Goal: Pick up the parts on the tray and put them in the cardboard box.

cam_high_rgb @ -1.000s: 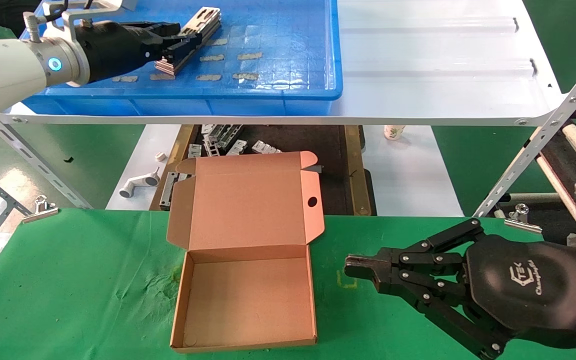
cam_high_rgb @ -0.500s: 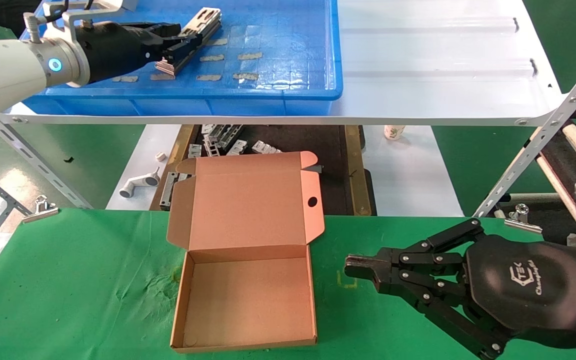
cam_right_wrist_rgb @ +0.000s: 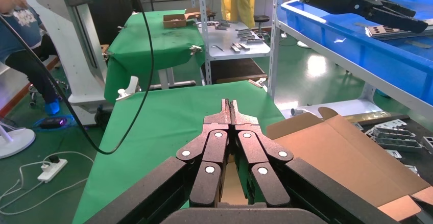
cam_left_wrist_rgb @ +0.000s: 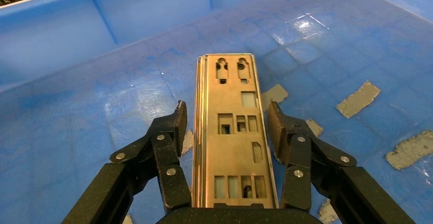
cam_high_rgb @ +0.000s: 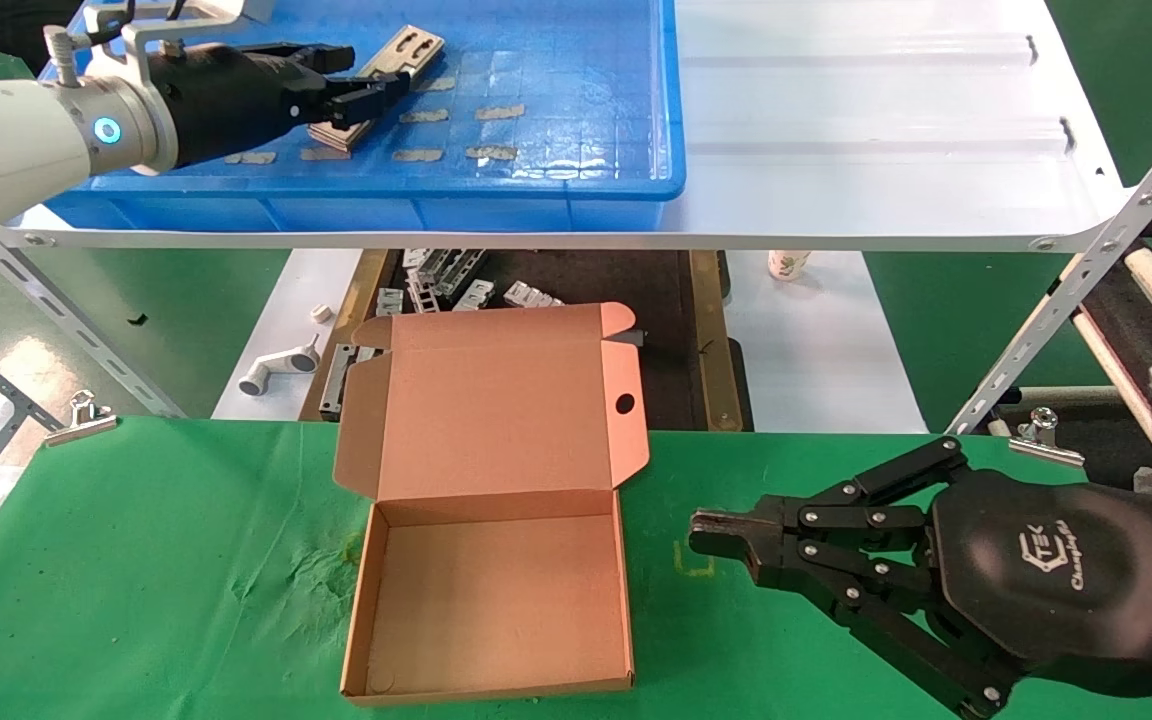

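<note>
A stack of thin silver punched parts (cam_high_rgb: pixel 404 52) lies on the floor of the blue tray (cam_high_rgb: pixel 536 188), near the middle of its width. My left gripper (cam_high_rgb: pixel 361 82) is open over the stack. In the left wrist view its fingers (cam_left_wrist_rgb: pixel 178 124) stand either side of the parts (cam_left_wrist_rgb: pixel 230 81) with a small gap on each side, above the tray floor (cam_left_wrist_rgb: pixel 76 106). The open cardboard box (cam_high_rgb: pixel 496 590) sits empty on the green cloth. My right gripper (cam_high_rgb: pixel 711 530) is shut and empty, hovering right of the box (cam_right_wrist_rgb: pixel 347 157); its closed tips (cam_right_wrist_rgb: pixel 230 104) point over the cloth.
The tray stands on a white shelf (cam_high_rgb: pixel 886 150) with a slanted strut (cam_high_rgb: pixel 1086 270) at the right. Grey brackets (cam_high_rgb: pixel 446 270) lie below the shelf behind the box. Binder clips (cam_high_rgb: pixel 81 415) (cam_high_rgb: pixel 1041 435) hold the green cloth (cam_high_rgb: pixel 136 580).
My left gripper has shifted slightly over the stack of parts, and the stack now looks flatter on the tray floor. The right arm has not moved.
</note>
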